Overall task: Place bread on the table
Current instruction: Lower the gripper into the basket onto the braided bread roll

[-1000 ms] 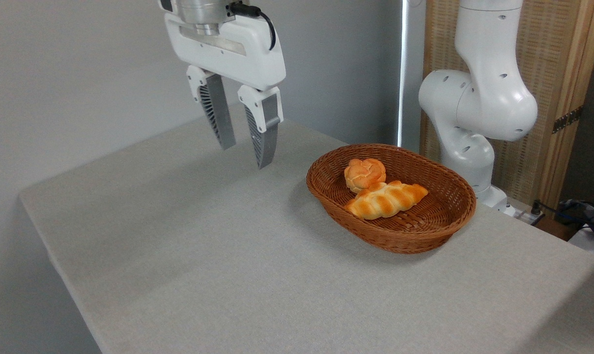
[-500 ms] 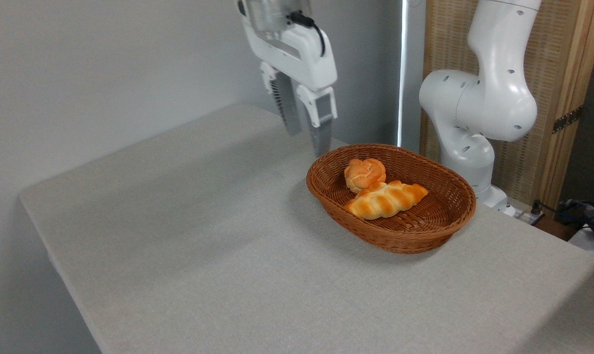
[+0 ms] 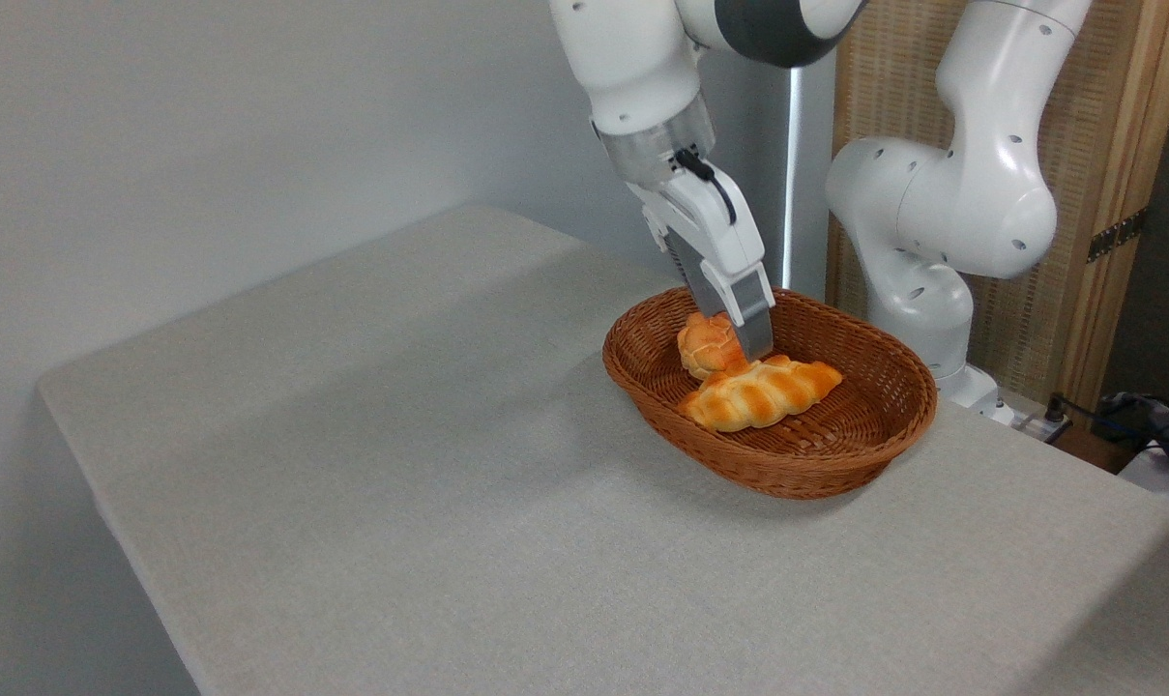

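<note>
The braided bread loaf (image 3: 760, 393) lies inside the brown oval wicker basket (image 3: 816, 472), resting on the basket floor with its long axis running from lower left to upper right. Its pointed ends are both visible. A small round knotted bun (image 3: 705, 346) sits in the same basket, just behind the loaf at its left half and touching or nearly touching it.

The basket stands on the table (image 3: 429, 483), toward the right rear part of the light grey, cloth-like top. The table surface shows no other objects.

The gripper (image 3: 750, 352) is lowered into the basket at a tilt, its white body slanting down from upper left to lower right. The fingertips are at the level of the bun and the top edge of the loaf, at the point where the two breads meet. One grey finger (image 3: 756, 333) is seen nearly edge-on and it partly hides the other finger, which shows behind it to its left, so the width of the jaw gap cannot be determined from this view. Whether a fingertip contacts the loaf or the bun cannot be determined either; the loaf is not lifted and sits flat in the basket.

The white arm (image 3: 642, 87) enters from the top of the view. Its base column (image 3: 942, 242) stands behind the basket, at the right rear edge of the table, in front of a woven wooden-framed panel (image 3: 1096, 145).
</note>
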